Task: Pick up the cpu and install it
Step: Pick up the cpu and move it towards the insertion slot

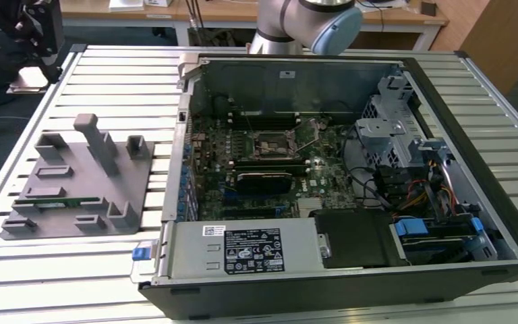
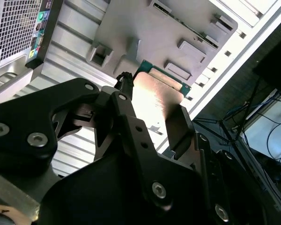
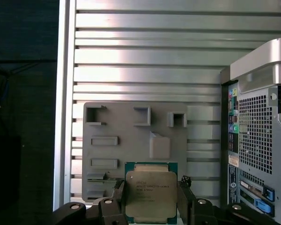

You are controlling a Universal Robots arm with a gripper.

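Black fingers (image 3: pixel 185 199) of the hand (image 3: pixel 151 183) clamp the cpu (image 3: pixel 151 197) between them, held clear of the grey tray (image 3: pixel 131 136).

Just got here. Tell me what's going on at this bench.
The robot arm's claw is shut on the cpu, gripping it by two opposite edges and holding it up clear of the grey parts tray on the slatted table. The open computer case lies beside the tray, and the cpu has not reached its socket.
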